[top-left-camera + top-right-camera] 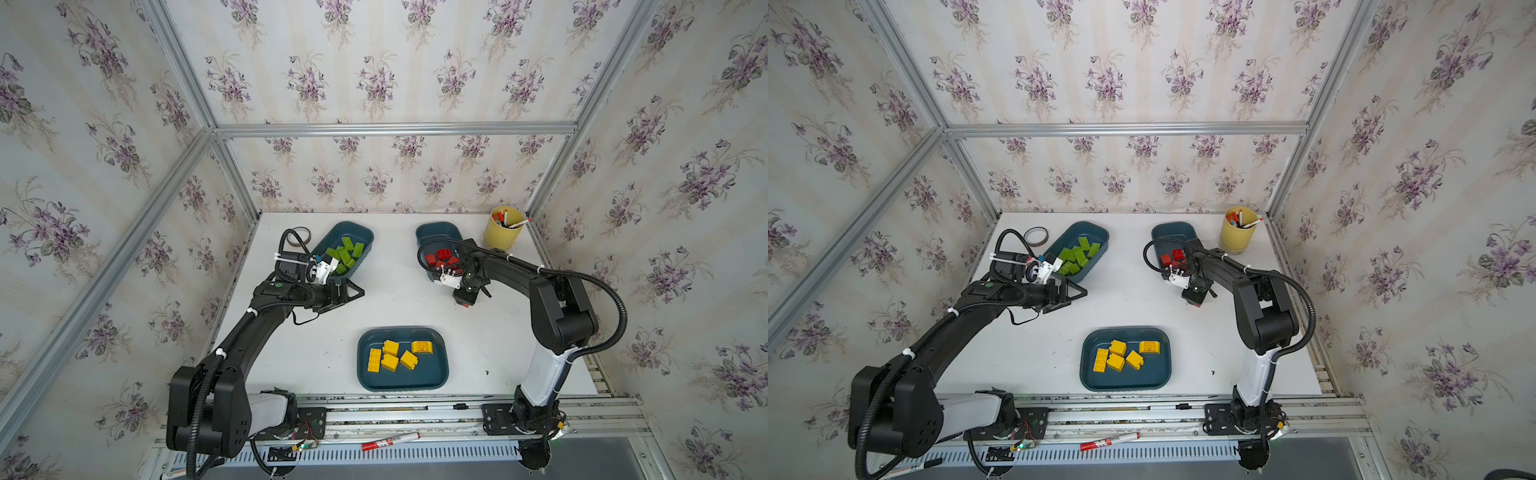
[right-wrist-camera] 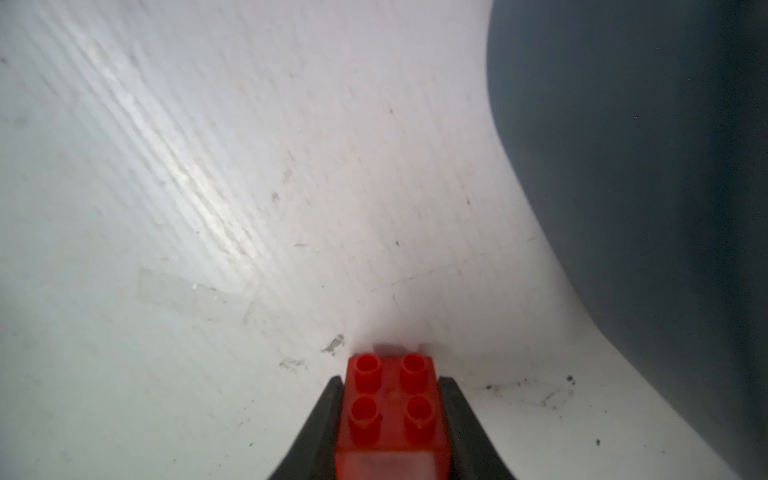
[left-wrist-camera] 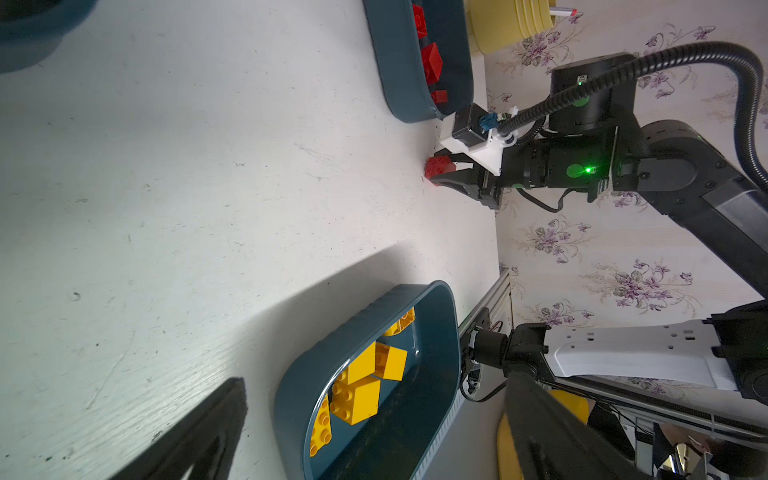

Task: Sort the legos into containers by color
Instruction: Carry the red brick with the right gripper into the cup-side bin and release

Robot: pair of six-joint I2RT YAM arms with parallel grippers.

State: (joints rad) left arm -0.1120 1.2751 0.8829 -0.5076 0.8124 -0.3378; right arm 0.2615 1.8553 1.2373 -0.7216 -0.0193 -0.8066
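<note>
**Colour sorting of studded plastic bricks, near its end.** The right gripper [image 2: 392, 382] stands nose-down on the white tabletop [image 1: 316, 340], right of centre in both top views. Its two black fingers [image 2: 326, 415] are closed against opposite side walls of a small square red four-stud brick [image 2: 392, 419]. Gripping the smooth flanks leaves the studs free and keeps the brick level.

The brick appears to rest on the table, just beside the near end of the shallow dark teal plastic tray [image 1: 436, 227] at upper right of centre. That tray holds the other red bricks [image 1: 442, 257]. The short carry will likely need a lift high enough to clear the tray's rim.

The left gripper [image 1: 351, 294], left of centre, hangs empty with its fingers spread wide. It is turned sideways beside a like tray [image 1: 347, 226] of lime green bricks [image 1: 345, 255], presumably parked clear of the working arm. A third like tray [image 1: 432, 374], at lower centre, holds the yellow bricks [image 1: 395, 357].

No other loose brick shows on the table, so the red one appears to be the last. A pale yellow cup of pens [image 1: 503, 235] stands at the table's upper right, apart from the sorting.
</note>
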